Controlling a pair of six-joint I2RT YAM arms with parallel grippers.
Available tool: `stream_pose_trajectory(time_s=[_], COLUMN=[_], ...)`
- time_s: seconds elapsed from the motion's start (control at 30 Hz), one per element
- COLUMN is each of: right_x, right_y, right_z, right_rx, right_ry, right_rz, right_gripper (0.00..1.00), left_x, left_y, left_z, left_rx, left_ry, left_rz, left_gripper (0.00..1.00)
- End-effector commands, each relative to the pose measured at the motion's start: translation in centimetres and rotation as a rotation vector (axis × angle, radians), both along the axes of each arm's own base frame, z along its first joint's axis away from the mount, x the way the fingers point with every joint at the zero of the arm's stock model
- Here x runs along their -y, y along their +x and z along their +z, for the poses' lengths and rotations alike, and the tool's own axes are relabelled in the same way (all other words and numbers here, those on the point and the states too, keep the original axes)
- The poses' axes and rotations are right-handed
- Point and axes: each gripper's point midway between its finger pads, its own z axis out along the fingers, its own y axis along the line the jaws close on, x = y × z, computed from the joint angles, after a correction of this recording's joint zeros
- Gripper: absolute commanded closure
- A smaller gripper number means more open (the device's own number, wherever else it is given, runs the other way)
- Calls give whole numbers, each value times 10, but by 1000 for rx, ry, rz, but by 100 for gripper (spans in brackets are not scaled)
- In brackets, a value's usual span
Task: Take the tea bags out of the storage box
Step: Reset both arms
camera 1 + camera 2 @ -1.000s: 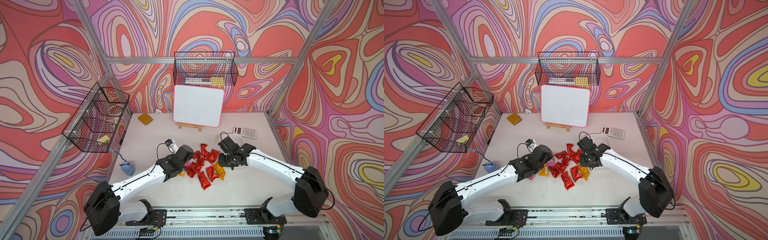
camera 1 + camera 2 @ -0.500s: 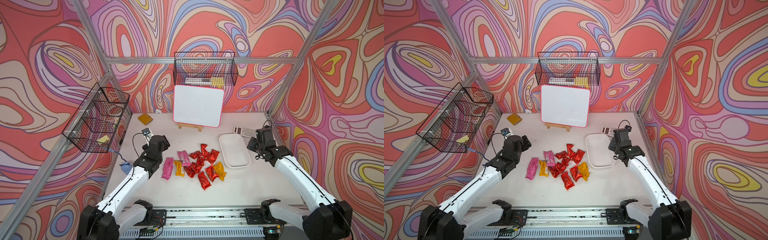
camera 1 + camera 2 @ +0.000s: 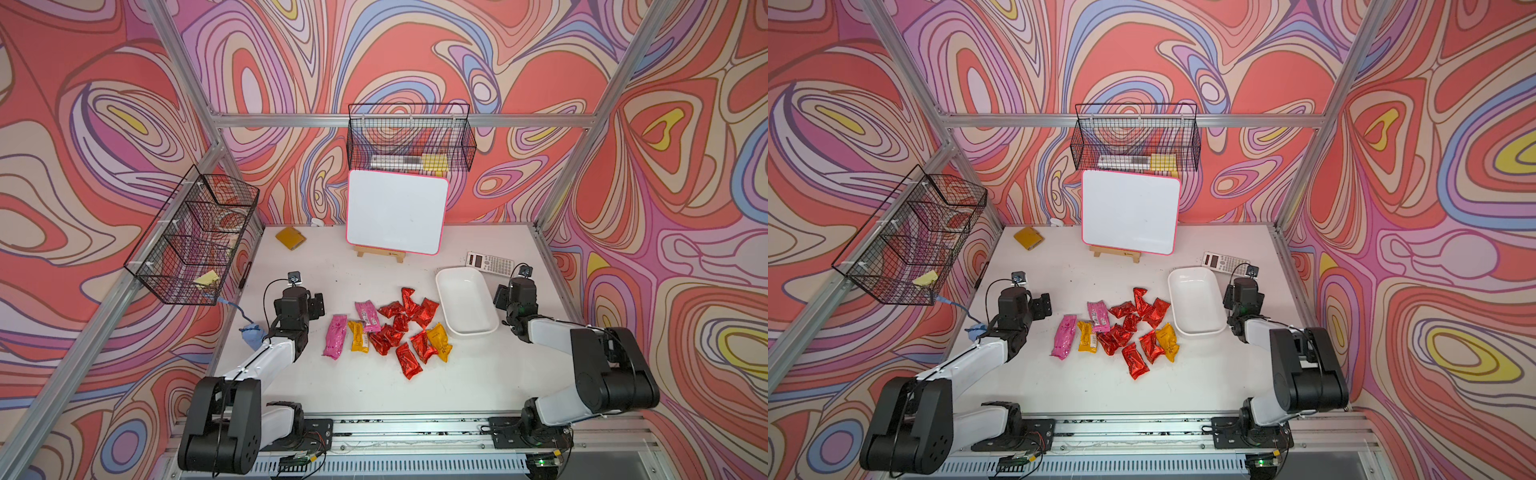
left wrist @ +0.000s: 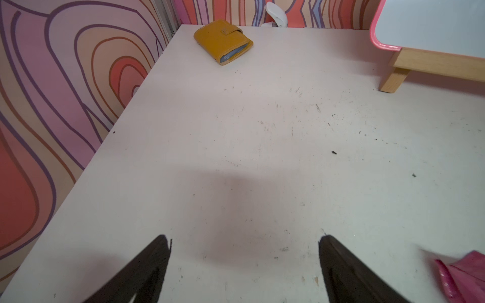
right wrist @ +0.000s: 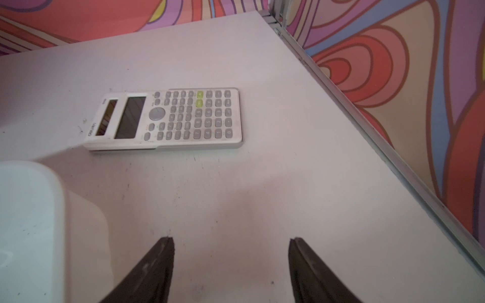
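Note:
The tea bags (image 3: 399,328) lie loose on the white table in both top views: several crinkly red sachets (image 3: 1133,328), two orange-yellow ones and two longer pink ones (image 3: 336,340). The storage box (image 3: 465,305), a shallow white tub, stands to the right of the pile with nothing in it. My left gripper (image 4: 244,241) hovers open over bare table left of the pile, one pink sachet (image 4: 462,278) at its side. My right gripper (image 5: 231,241) is open over bare table, between the box's wall (image 5: 29,223) and the table's right edge.
A calculator (image 3: 490,264) lies behind the box. A yellow wallet (image 3: 290,237) sits at the back left and a whiteboard (image 3: 397,212) on a wooden stand at the back middle. A blue cloth (image 3: 251,336) lies by the left edge. Wire baskets (image 3: 195,237) hang on the walls.
Both arms have drawn back from the pile, the left to the left side and the right to the right. The box now stands in plain view right of the pile. Both grippers have opened wider.

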Motion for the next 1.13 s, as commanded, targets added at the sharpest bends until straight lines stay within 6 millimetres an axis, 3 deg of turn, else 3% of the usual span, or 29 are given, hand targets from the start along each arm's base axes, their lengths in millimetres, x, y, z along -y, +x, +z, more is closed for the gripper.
stream_pose_trajectory(time_s=[0.0, 0.13, 0.27, 0.4, 0.47, 0.6, 0.73, 1.1], right_x=[-9, -22, -20, -19, -18, -18, -18, -17], right_y=[25, 26, 27, 28, 29, 29, 29, 29], right_z=[48, 27, 24, 21, 22, 21, 21, 22], right_rx=[269, 276, 287, 260, 268, 263, 264, 266], right_ry=[-33, -31, -33, -23, -27, -26, -27, -33], right_rz=[82, 169, 155, 147, 142, 142, 141, 137], right_gripper=[28, 28, 24, 15, 2, 1, 2, 2], left_x=[-6, -3, 6, 12, 12, 9, 31, 30], left_y=[12, 23, 29, 33, 32, 35, 40, 39], left_z=[10, 14, 9, -4, -8, -8, -10, -11], left_rx=[112, 164, 208, 256, 202, 190, 170, 168], left_ry=[12, -17, -40, -38, -47, -35, -27, -47], left_rz=[-23, -64, -121, -154, -154, -122, -251, -257], left_gripper=[6, 6, 6, 5, 5, 1, 1, 1])
